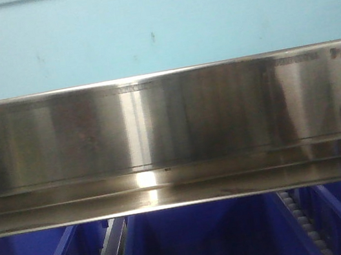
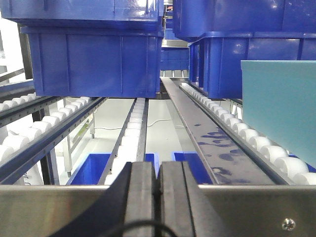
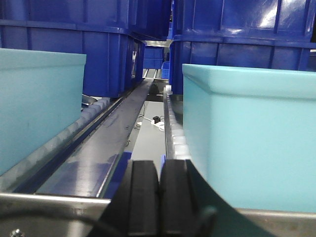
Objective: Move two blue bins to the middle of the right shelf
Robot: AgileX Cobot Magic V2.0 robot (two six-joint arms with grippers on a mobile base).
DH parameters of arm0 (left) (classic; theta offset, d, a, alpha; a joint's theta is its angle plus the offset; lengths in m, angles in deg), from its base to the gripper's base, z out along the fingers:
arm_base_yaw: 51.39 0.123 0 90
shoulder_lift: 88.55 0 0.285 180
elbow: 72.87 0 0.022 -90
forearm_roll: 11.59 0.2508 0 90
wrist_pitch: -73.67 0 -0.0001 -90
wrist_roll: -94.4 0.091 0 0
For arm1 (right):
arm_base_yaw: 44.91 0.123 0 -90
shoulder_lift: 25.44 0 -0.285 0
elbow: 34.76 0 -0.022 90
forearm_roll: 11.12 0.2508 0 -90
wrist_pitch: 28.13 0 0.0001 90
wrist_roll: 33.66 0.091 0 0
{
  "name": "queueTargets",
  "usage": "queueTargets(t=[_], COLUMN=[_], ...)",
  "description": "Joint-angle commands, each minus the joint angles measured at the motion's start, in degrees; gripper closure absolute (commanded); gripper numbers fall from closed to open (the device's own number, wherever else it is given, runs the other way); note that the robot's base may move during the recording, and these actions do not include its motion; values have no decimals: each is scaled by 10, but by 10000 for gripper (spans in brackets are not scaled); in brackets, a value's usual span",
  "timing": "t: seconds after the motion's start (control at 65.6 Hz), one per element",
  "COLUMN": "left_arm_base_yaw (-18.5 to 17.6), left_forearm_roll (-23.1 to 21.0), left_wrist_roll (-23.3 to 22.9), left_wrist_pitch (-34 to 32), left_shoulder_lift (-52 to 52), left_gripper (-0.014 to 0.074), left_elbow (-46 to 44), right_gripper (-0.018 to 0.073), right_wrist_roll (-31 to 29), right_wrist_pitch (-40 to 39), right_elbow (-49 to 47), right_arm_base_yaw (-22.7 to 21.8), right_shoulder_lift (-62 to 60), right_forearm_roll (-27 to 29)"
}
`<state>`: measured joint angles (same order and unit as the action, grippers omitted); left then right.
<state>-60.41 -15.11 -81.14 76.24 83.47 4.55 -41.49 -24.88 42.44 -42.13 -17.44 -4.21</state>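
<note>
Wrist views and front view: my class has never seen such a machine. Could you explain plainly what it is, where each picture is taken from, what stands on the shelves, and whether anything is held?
This is a two-armed robot on a mobile base, facing a storage rack. The front view looks straight at a steel shelf rail, with a pale turquoise bin above it and blue bins below. The other two pictures come from cameras on the wrists. Each shows its own hand at the bottom: the left hand and the right hand, both shut and holding nothing. Ahead run roller tracks. Dark blue bins stand further back on them. Turquoise bins stand nearer, on either side of the right hand.
</note>
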Motion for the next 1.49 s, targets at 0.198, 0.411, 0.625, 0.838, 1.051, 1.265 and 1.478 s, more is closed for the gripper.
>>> queueTargets(t=[0.198, 0.411, 0.625, 0.838, 1.051, 1.265, 1.478], left_arm_base_yaw=[-3, -3, -3, -3, -3, -3, -3], left_forearm_roll=[-3, -3, -3, -5, -28, -24, 17], left_wrist_roll=[0, 0, 0, 0, 0, 0, 0], left_wrist_pitch=[-10, -38, -57, -92, -140, -63, 128], left_shoulder_lift=[2, 2, 2, 2, 2, 2, -51], left_gripper=[707, 707, 707, 707, 707, 679, 327], left_elbow=[-2, -2, -2, -2, -2, -97, -265], right_gripper=[710, 710, 710, 710, 710, 710, 685], right_wrist_roll=[0, 0, 0, 0, 0, 0, 0], right_wrist_pitch=[-13, -13, -29, -52, -96, -108, 78], right_elbow=[0, 0, 0, 0, 0, -30, -197], right_arm_base_yaw=[-2, -2, -2, -3, -3, -3, -3], right_shoulder_lift=[-2, -2, -2, -2, -2, -2, 7], right_forearm_roll=[3, 3, 3, 3, 3, 11, 11])
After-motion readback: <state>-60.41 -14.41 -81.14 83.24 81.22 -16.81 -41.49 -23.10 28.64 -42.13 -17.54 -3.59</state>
